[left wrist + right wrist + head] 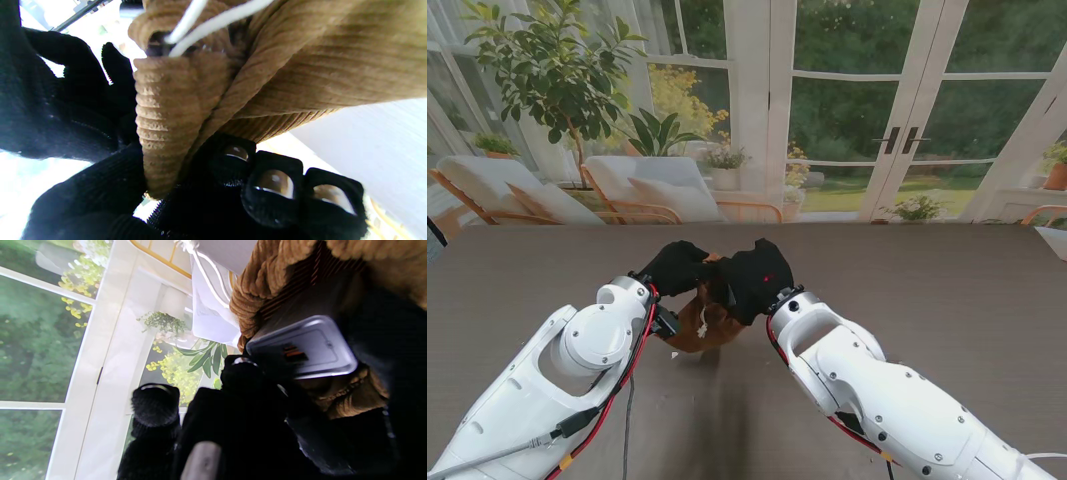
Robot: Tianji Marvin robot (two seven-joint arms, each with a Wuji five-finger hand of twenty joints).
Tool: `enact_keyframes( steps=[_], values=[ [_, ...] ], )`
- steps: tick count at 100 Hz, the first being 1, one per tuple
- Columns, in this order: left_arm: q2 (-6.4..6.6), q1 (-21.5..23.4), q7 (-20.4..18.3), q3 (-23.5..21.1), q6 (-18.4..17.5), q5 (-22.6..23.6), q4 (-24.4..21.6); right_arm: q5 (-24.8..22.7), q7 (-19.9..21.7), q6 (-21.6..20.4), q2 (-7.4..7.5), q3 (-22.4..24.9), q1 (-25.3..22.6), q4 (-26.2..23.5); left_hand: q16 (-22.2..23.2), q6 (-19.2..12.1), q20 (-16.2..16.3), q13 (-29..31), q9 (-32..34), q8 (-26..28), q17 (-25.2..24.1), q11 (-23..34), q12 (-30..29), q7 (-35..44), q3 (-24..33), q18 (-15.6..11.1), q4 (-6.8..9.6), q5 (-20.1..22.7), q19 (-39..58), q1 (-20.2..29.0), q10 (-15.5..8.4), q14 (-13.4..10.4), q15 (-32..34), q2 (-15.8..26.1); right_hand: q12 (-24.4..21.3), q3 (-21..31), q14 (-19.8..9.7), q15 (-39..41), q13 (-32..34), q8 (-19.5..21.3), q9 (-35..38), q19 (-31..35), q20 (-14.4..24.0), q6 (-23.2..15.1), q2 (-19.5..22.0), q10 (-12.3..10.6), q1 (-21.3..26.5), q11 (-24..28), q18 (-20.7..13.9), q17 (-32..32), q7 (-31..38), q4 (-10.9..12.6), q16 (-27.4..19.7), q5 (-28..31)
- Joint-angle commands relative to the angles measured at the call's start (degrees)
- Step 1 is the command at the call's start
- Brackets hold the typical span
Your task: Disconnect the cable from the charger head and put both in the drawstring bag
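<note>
The brown corduroy drawstring bag (pixel 695 332) hangs between my two black-gloved hands over the middle of the table. My left hand (pixel 675 266) is shut on the bag's rim, a fold of cloth (pixel 166 126) pinched between its fingers (pixel 273 183). White cords (pixel 213 23) run out of the gathered mouth; I cannot tell drawstring from cable. My right hand (pixel 755 275) is part open around the pale charger head (pixel 310 346). The charger head sits at the bag's opening (pixel 260 290), its port face towards the wrist camera. No cable is plugged into the ports that show.
The dark brown table (pixel 947 300) stretches wide on both sides of the hands. Beyond its far edge stand lounge chairs (pixel 517 190), a potted plant (pixel 557 70) and glass doors (pixel 897 110). Both forearms come up from the near corners.
</note>
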Motion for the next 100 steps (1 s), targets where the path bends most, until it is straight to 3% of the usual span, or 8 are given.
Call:
enact_keyframes(
  steps=[1, 51, 62, 74, 86, 100],
  values=[
    [-0.5, -0.1, -1.0, 0.1, 0.1, -0.3, -0.2, 0.0, 0.7, 0.3, -0.35, -0.2, 0.1, 0.2, 0.2, 4.8, 0.7, 2.6, 2.4, 0.0, 2.8, 0.8, -0.5, -0.1, 0.9, -0.3, 0.41, 2.8, 8.6, 2.1, -0.2, 0.2, 1.9, 0.9, -1.1, 2.3, -6.7, 1.7, 0.2, 3.0, -1.3, 2.5, 0.8, 0.7, -0.5, 1.3, -1.8, 0.1, -0.4, 29.0, 5.4, 1.8, 0.0, 2.1],
    [-0.64, 0.0, -0.6, -0.1, -0.3, -0.9, 0.0, 0.6, 0.0, 1.9, -0.65, -0.4, 0.6, 1.0, 0.2, 4.7, 0.6, 2.6, 2.5, 0.0, 2.9, 1.0, -0.7, -0.5, 1.4, -0.4, 0.56, 3.5, 8.6, 1.9, -0.1, 0.2, 2.0, 0.4, -3.2, 0.2, -6.4, -0.1, 0.2, -0.7, -3.5, 1.0, 0.7, 4.1, 0.9, 1.8, -5.5, -1.7, 0.6, 28.6, -1.2, 1.3, -1.3, -4.8],
    [-0.72, 0.2, -0.2, -0.3, -0.7, -1.0, 0.0, 0.9, -0.7, 2.0, -0.75, 0.2, 0.6, 1.1, 0.2, 4.8, 0.6, 2.6, 2.5, 0.1, 2.9, 1.1, -0.7, -0.6, 1.5, -0.4, 0.56, 3.6, 8.6, 1.8, 0.0, 0.2, 2.0, 0.4, -4.2, -1.6, -6.0, -0.9, 0.2, -1.7, -3.8, 0.3, 0.7, 3.0, 4.0, 1.8, -6.4, -2.6, 0.8, 28.5, -1.7, 1.6, -1.8, -5.6],
    [-0.6, 0.5, -0.4, -0.9, -1.6, -1.2, 0.0, 1.8, -1.1, 2.4, -0.9, 1.7, 0.2, 0.7, 0.2, 4.8, 0.5, 2.6, 2.5, 0.3, 2.7, 1.2, -0.7, -0.6, 1.4, -0.5, 0.56, 3.5, 8.6, 1.7, 0.1, 0.1, 2.1, 0.7, -6.7, -5.0, -3.7, -3.3, 0.2, -2.3, -4.6, -2.2, 0.5, 0.8, 9.5, 2.8, -6.0, -5.0, 2.6, 27.8, -1.9, 2.7, -3.5, -6.4],
    [-0.18, 1.0, -2.0, -2.0, -3.9, -2.2, 0.0, 3.3, -0.8, 3.5, -1.06, 3.6, -0.6, 0.3, 0.2, 4.9, 0.7, 2.1, 2.1, 0.8, 1.0, -0.1, -0.1, -0.9, -0.4, -1.5, 0.3, 2.3, 7.9, 2.6, 0.1, 0.2, 1.5, 1.5, -10.3, -10.4, 1.1, -9.3, 0.0, -2.1, -6.7, -6.7, 1.1, -1.2, 17.0, 4.8, -4.4, -8.6, 5.6, 25.8, -2.4, 5.0, -7.2, -6.8],
    [0.51, 1.6, -4.7, -3.5, -7.1, -3.7, 0.0, 5.8, -0.5, 4.5, -1.17, 6.3, -1.9, 0.2, 2.9, 5.6, 4.4, -1.6, -0.3, 1.4, -3.0, -2.6, 3.1, -2.0, -6.0, -2.1, -0.76, -0.7, 4.9, 6.1, 1.1, 1.0, 0.0, 4.1, -14.2, -13.1, 6.3, -17.5, -0.1, -1.6, -7.6, -11.2, 2.1, -2.0, 22.0, 6.4, -4.0, -11.9, 8.6, 20.8, -3.0, 6.8, -10.9, -6.8]
  ],
)
